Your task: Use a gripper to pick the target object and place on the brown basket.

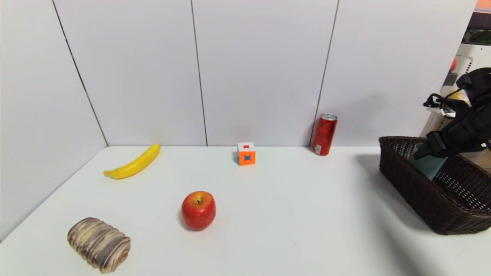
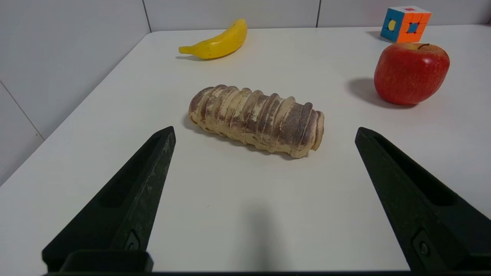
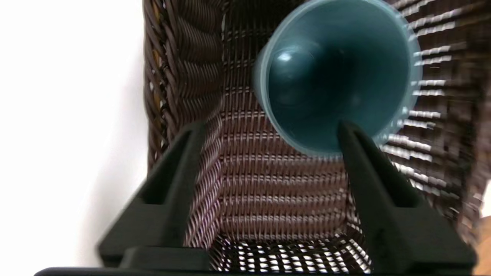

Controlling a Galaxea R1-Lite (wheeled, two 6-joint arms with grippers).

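The pale blue-grey cup lies tilted inside the brown basket at the table's right end. My right gripper hangs over the basket's far end, right above the cup. In the right wrist view the cup shows its teal inside against the basket's woven wall. The right gripper is open; one fingertip overlaps the cup's rim, and nothing sits between the jaws. My left gripper is open and empty, low over the table's front left before the bread roll.
A red soda can stands at the back wall. A cube, a banana, an apple and a bread roll lie across the white table. The wall runs behind.
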